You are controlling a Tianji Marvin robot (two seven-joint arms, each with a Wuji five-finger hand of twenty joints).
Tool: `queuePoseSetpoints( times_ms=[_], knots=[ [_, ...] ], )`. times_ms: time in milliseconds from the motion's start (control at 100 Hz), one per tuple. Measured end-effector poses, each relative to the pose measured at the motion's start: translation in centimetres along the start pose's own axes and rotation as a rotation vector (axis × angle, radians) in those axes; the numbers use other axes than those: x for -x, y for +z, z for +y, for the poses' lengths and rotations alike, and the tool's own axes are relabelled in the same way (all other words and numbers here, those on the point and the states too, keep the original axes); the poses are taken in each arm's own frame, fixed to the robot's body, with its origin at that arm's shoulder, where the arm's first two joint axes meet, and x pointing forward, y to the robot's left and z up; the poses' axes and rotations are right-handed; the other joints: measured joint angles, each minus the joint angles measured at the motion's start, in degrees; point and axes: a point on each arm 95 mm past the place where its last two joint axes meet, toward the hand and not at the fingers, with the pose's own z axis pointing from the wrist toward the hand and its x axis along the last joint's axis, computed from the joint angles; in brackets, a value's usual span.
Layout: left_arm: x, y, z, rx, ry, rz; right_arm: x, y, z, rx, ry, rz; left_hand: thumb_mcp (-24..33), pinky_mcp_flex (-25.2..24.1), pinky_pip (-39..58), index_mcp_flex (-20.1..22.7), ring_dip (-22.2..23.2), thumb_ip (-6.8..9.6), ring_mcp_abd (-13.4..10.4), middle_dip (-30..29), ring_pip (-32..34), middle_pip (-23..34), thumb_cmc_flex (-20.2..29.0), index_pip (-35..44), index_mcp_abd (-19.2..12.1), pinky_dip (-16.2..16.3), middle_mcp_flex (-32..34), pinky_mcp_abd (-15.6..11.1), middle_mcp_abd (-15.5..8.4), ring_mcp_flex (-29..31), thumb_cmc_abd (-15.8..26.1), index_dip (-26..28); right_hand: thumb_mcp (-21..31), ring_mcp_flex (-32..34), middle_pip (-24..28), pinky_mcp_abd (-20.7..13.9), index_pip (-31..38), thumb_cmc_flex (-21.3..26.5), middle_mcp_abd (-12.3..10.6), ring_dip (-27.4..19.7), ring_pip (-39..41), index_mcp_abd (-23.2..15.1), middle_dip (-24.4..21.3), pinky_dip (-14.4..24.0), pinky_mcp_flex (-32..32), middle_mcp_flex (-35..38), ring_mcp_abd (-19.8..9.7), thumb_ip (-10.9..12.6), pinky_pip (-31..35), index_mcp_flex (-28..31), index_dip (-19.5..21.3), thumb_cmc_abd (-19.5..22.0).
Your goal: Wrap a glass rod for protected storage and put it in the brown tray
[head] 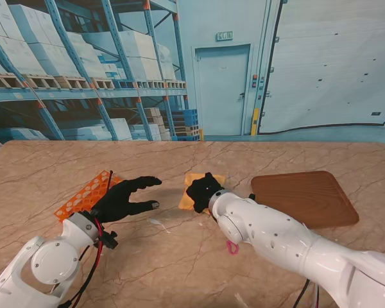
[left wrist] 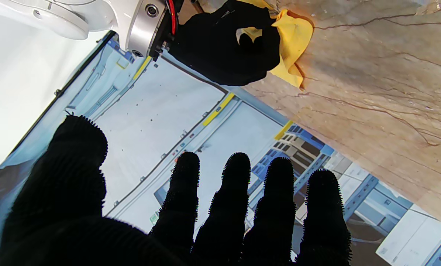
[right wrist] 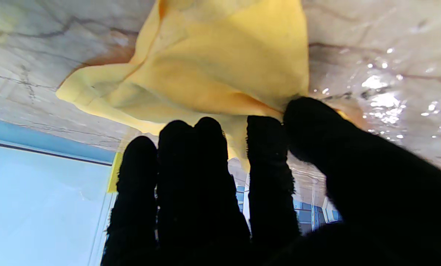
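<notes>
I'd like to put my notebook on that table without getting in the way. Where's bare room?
The far strip of table looks bare. So does the top of the brown tray. The middle is crowded: the left hand by the orange rack, the right hand gripping the yellow cloth.

Marble-pattern tabletop (head: pixel 179 256). Behind it: warehouse backdrop (head: pixel 295 64), pallet racks (head: pixel 83 64) left of blue door (head: pixel 222 90), roller door (head: pixel 333 64) right.

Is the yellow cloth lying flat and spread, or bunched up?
Bunched. The yellow cloth shows raised folds, and the right hand grips it near the middle.
</notes>
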Motion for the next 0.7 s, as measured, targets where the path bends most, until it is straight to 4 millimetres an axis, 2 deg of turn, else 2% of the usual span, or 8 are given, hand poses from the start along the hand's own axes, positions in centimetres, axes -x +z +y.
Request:
queuePoseSetpoints(
  times_ms=[130,300,410,700],
  knots=[
    [-0.03,0.1,0.03,0.004,-0.003,-0.003,0.04,0.0,-0.03,-0.003,0.002,0.002,-0.01,0.0,0.03,0.0,0.01,0.0,0.0,0.0,0.0,0.0,0.0,0.01,0.0,0.0,0.0,0.0,0.0,0.0,0.0,0.0,-0.26,0.0,0.05,0.0,1.02,0.0,-0.01,0.0,0.0,-0.74,-1.02,0.0,0.0,0.0,0.0,0.34,0.01,0.0,0.25,1.14],
    [-0.04,0.16,0.02,0.005,-0.003,-0.005,0.37,-0.2,-0.13,0.001,0.011,0.008,-0.04,0.0,0.05,0.0,0.04,0.0,0.0,0.0,0.0,0.0,0.0,0.01,0.0,0.0,0.0,0.0,0.0,0.0,0.0,0.0,-1.65,-0.01,0.84,0.0,0.82,0.0,-0.01,-0.01,0.0,-4.64,-1.13,0.0,-0.06,-0.15,0.0,0.33,0.01,-0.29,2.27,1.71],
    [-0.06,0.19,0.01,0.005,-0.003,-0.005,0.54,-0.56,-0.24,0.004,0.015,0.019,-0.62,0.0,0.07,0.0,0.04,0.0,0.0,0.0,0.01,0.0,0.0,0.01,0.0,0.0,0.0,0.0,0.0,0.0,0.0,0.0,-2.9,-0.12,1.01,0.0,-0.25,0.0,-0.01,-0.01,0.01,-7.12,-1.13,0.0,-0.77,-0.73,-0.03,-0.47,0.01,-0.78,3.87,1.74],
    [-0.04,0.2,-0.02,0.004,-0.004,-0.007,0.49,-0.99,-0.3,0.001,0.027,0.061,-1.25,0.0,0.63,0.0,0.05,0.0,0.0,0.0,0.01,0.0,0.0,0.01,0.0,0.0,0.0,0.0,0.0,0.0,0.0,0.0,-5.23,-1.65,1.35,-0.35,-1.68,0.55,0.24,0.35,0.01,-7.79,-0.41,0.0,-2.85,-3.32,-0.06,-0.63,0.01,-0.85,7.12,3.24]
  ],
)
